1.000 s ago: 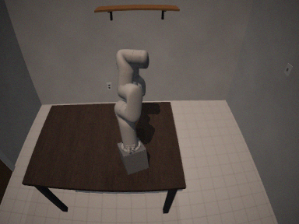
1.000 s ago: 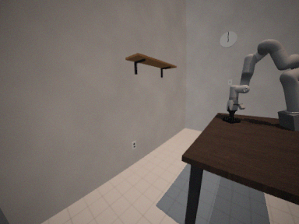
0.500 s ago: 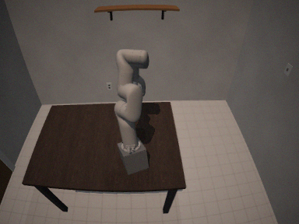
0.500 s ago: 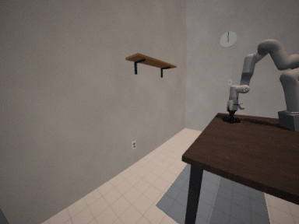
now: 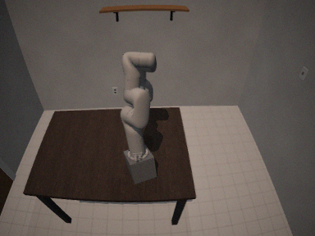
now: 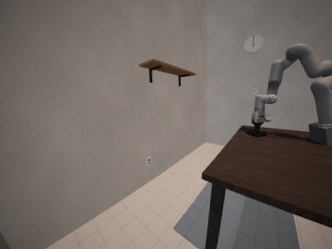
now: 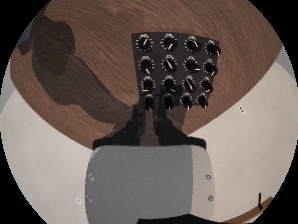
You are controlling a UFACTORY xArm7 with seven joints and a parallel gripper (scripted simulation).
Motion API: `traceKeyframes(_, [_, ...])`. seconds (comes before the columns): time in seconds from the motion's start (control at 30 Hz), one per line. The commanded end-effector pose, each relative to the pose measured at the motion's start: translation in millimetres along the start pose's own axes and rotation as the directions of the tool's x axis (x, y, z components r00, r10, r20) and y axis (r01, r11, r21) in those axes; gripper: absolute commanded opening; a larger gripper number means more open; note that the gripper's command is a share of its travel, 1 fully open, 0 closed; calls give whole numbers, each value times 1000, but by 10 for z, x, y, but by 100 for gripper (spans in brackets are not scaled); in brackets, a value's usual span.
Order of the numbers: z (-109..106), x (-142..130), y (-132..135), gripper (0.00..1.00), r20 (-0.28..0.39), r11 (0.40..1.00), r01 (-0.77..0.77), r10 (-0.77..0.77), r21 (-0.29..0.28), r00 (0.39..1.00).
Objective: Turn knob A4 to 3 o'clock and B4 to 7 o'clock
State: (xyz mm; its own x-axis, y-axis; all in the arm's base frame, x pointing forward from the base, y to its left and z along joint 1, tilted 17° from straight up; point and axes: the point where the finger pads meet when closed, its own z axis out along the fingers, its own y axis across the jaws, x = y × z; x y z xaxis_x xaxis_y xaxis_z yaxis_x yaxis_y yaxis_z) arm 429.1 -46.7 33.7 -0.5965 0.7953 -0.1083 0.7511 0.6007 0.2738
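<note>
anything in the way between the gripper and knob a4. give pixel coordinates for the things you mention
Nothing visible. In the wrist view the gripper (image 6: 258, 128) (image 7: 149, 103) has its fingers on either side of knob A4 (image 7: 150, 101), with nothing else between them; the next knob (image 7: 169, 102) sits just outside the grip.

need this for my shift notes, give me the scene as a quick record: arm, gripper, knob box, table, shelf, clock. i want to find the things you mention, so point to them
arm: xArm (image 5: 136, 98) (image 6: 301, 56), reaching out from a gray base block (image 5: 143, 171) (image 6: 321, 134)
gripper: gripper (image 6: 258, 125) (image 7: 149, 103), fingers close together at the box's near edge in the wrist view, around the leftmost knob (image 7: 149, 103) of the nearest row
knob box: box (image 7: 156, 54), four rows of four dark knobs, white lines
table: dark wood (image 5: 82, 152) (image 6: 277, 169) (image 7: 100, 30)
shelf: wooden, on the wall (image 5: 143, 8) (image 6: 173, 69)
clock: round, pale, on the wall (image 6: 253, 43)
</note>
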Motion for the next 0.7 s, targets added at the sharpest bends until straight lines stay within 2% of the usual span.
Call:
traceKeyframes(0.0, [-5,-10,5,8,3,998,-64,64,0,998])
traceKeyframes(0.37, [-6,-10,6,8,3,973,-231,231,-1,973])
traceKeyframes(0.67, [-6,-10,6,8,3,901,-433,433,-2,901])
